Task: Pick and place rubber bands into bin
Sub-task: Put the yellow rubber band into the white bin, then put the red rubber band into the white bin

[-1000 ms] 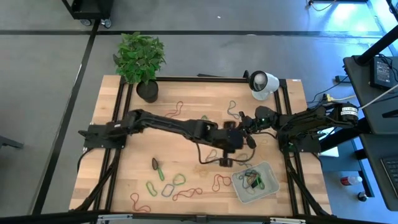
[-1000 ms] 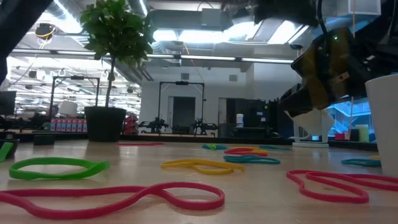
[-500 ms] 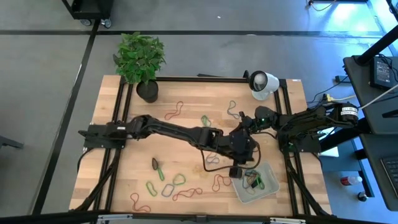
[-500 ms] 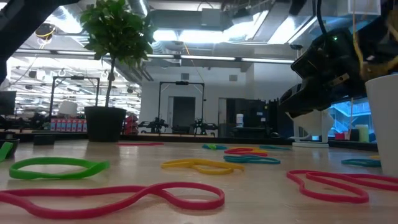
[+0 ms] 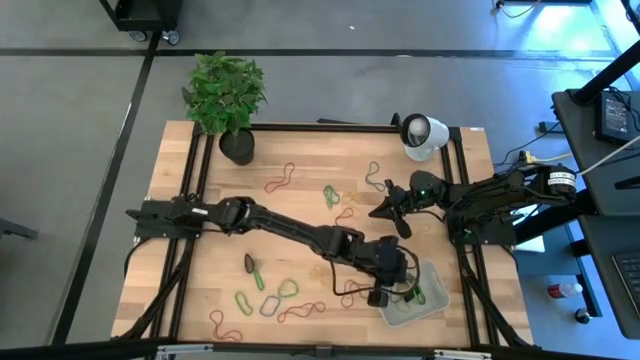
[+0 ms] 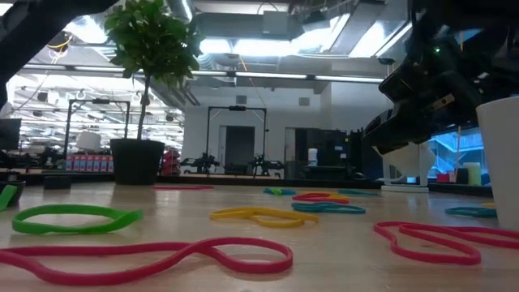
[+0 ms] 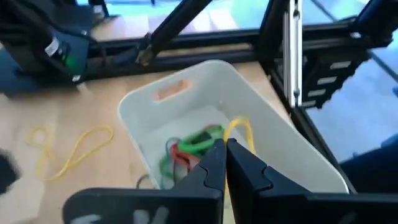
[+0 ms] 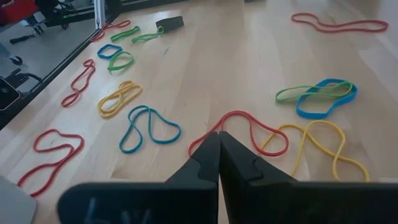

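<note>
Left end effector (image 7: 225, 163) hovers over the bin (image 5: 433, 300) at the desk's (image 5: 300, 140) near right corner, fingers together, a yellow rubber band apparently pinched at the tips; right end effector (image 8: 219, 155) waits shut. A few bands (image 7: 193, 146) lie in the bin; most rubber bands (image 5: 285, 290) remain scattered on the desk.

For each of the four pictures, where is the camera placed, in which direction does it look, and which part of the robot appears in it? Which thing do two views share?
High view: above the table, looking straight down; both arms show, left gripper by the bin.
Low view: at table height, looking level across rubber bands into the room; a dark arm at upper right.
Left wrist view: behind its own shut fingers, facing the bin.
Right wrist view: behind its own shut fingers, facing scattered bands.
Shared: the bin, in the high and left wrist views.
</note>
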Action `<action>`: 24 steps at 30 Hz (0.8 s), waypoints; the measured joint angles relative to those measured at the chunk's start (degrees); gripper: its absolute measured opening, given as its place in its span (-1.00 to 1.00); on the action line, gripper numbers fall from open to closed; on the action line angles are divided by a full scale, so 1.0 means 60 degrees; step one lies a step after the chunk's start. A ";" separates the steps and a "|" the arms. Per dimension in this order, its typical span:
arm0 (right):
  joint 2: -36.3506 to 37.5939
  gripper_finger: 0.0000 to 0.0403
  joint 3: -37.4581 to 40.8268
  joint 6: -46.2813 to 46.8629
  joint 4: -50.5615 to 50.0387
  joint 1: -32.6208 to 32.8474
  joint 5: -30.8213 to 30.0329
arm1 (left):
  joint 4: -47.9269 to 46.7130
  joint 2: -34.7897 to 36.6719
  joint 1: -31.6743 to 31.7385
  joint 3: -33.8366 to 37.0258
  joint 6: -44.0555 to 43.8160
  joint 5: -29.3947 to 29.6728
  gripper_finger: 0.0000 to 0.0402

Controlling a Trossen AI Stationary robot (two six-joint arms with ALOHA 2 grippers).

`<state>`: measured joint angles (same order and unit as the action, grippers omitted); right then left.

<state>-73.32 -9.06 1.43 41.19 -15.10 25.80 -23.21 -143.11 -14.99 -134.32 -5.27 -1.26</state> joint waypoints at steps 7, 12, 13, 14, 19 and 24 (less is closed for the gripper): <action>0.0000 -0.97 0.0000 0.0470 -0.0149 0.0002 0.0007 | -0.0018 -0.0374 -0.0094 0.0022 -0.0008 -0.0317 -0.92; 0.0000 -0.97 0.0000 0.0477 -0.0304 0.0002 0.0011 | -0.0053 -0.0560 -0.0098 0.0022 -0.0147 -0.0565 -0.69; 0.0000 -0.97 0.0000 0.0477 -0.0347 0.0002 0.0011 | -0.0149 -0.0560 -0.0093 0.0022 -0.0154 -0.0565 -0.63; 0.0000 -0.97 0.0000 0.0493 -0.0361 0.0002 0.0011 | -0.0226 -0.0551 -0.0079 0.0019 -0.0167 -0.0535 -0.58; 0.0000 -0.97 0.0000 0.0499 -0.0354 0.0002 0.0011 | -0.1124 -0.0524 0.0071 0.0018 -0.0141 -0.0481 -0.35; 0.0000 -0.97 0.0000 0.0507 -0.0419 0.0002 0.0013 | -0.2876 0.0046 0.0540 0.0002 -0.0544 -0.0225 -0.32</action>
<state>-73.32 -9.06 4.47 38.67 -15.09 25.88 -40.46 -142.83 -11.75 -134.31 -8.53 -2.61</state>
